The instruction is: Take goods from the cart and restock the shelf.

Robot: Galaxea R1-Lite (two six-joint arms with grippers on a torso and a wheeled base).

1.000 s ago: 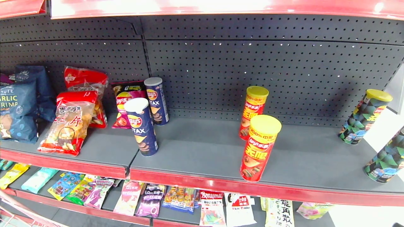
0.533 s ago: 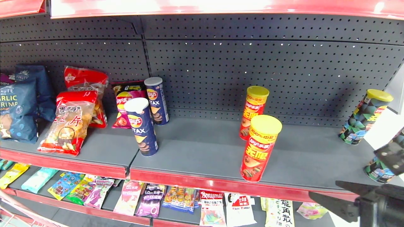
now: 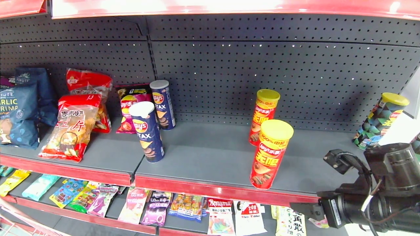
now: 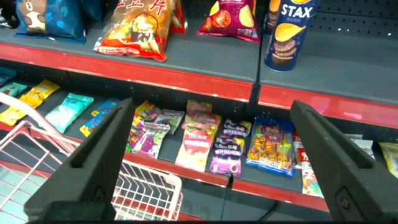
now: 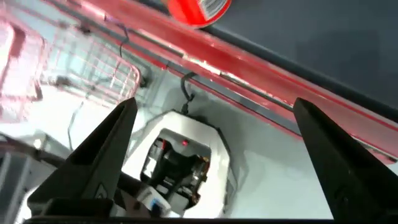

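On the grey shelf [image 3: 213, 157], two red canisters [image 3: 270, 154] with yellow lids stood upright, long axes vertical, one near the front edge and the other [image 3: 264, 114] just behind it. Farther left, two dark blue canisters [image 3: 147, 132] stood the same way, with printed labels facing forward. Lower down on the left sat the pink wire cart [image 4: 37, 162]. The left pincer [image 4: 211, 107] hung with fingers apart, holding nothing. The right pincer [image 5: 214, 109] gaped empty too, below the shelf's red lip [image 5: 261, 68].
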